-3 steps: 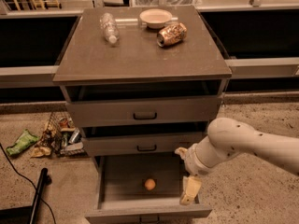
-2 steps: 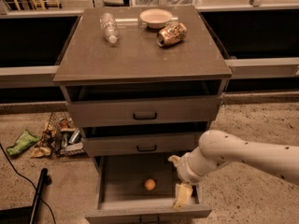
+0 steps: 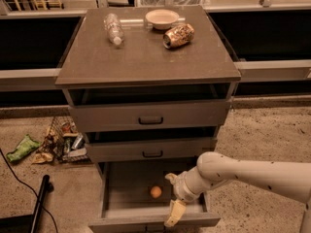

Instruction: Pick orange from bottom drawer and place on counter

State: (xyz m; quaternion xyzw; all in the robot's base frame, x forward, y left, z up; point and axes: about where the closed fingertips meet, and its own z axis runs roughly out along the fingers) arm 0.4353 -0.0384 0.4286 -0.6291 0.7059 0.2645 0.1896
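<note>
The orange (image 3: pixel 155 191) lies on the grey floor of the open bottom drawer (image 3: pixel 127 188), near its middle. My gripper (image 3: pixel 171 196) hangs over the drawer's right part, just right of the orange and not touching it. It is open, with one fingertip (image 3: pixel 170 177) at the back and the other (image 3: pixel 175 213) near the drawer front. The white arm reaches in from the right. The counter (image 3: pixel 146 52) is the cabinet's flat top, far above the gripper.
On the counter lie a clear plastic bottle (image 3: pixel 113 29), a pale bowl (image 3: pixel 162 18) and a crushed can (image 3: pixel 178 35). The two upper drawers (image 3: pixel 150 116) stand slightly open. Litter (image 3: pixel 53 144) and a black cable (image 3: pixel 34 203) lie on the floor at the left.
The gripper and arm have moved left and lower, closer to the orange. The orange and drawers have not moved.
</note>
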